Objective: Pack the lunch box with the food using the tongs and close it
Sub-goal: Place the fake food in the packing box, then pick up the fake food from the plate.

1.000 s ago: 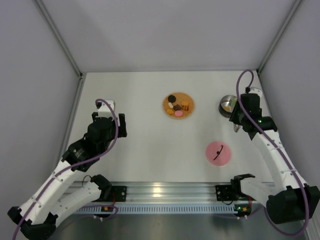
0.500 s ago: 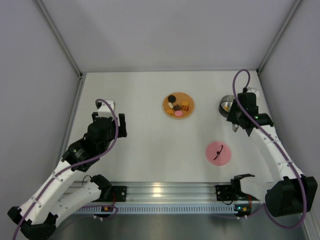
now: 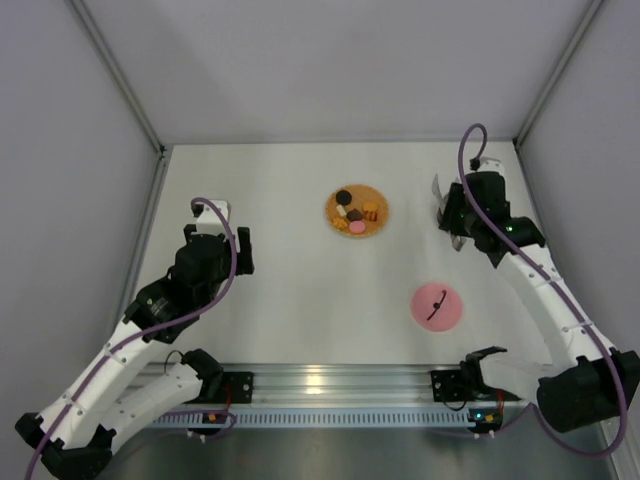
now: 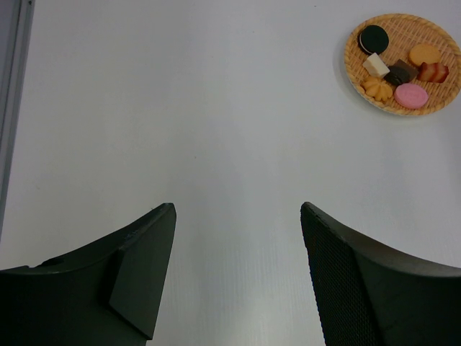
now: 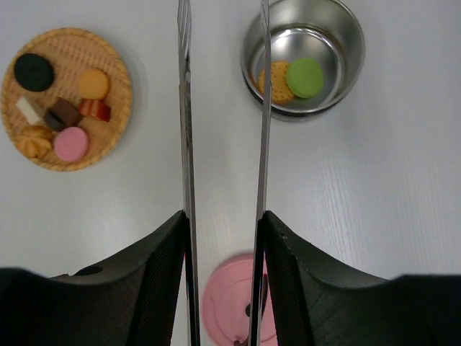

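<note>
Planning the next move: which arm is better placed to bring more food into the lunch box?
Right: the right gripper holds the tongs near the lunch box; the left gripper is open and empty.

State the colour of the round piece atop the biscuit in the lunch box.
The round piece is green; right wrist view.

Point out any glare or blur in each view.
Top view: bright glare on the rail, shadows soft. Right wrist view: highlights inside the lunch box, tongs sharp. Left wrist view: even light, mat crisp.
</note>
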You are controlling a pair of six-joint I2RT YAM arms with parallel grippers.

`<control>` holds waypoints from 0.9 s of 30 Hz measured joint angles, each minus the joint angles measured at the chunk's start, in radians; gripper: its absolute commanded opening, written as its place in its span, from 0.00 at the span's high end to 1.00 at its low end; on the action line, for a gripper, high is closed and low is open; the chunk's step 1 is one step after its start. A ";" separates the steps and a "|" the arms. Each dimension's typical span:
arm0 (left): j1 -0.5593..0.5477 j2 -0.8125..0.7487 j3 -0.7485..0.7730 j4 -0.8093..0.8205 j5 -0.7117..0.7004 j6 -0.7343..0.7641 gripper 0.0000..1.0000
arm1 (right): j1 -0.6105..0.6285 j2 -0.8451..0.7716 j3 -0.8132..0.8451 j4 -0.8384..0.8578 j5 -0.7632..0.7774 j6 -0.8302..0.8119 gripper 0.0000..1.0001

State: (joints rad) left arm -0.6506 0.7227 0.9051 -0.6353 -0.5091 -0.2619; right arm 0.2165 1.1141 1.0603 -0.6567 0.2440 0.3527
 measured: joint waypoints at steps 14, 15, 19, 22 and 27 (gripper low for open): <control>0.000 0.000 0.000 0.000 0.000 0.000 0.25 | 0.332 0.257 0.072 0.031 0.015 0.061 0.55; 0.000 0.000 0.000 0.000 0.000 0.000 0.25 | 0.341 0.275 0.072 0.036 0.017 0.065 0.55; 0.000 0.000 0.000 0.000 0.000 0.000 0.25 | 0.372 0.330 0.073 0.056 0.018 0.076 0.55; 0.000 0.000 0.000 0.000 0.000 0.000 0.25 | 0.386 0.362 0.077 0.066 0.022 0.080 0.55; 0.000 0.000 0.000 0.000 0.000 0.000 0.25 | 0.408 0.401 0.114 0.080 0.028 0.087 0.55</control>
State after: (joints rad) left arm -0.6506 0.7227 0.9051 -0.6353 -0.5095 -0.2619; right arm 0.6247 1.5150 1.1740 -0.5766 0.2722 0.4393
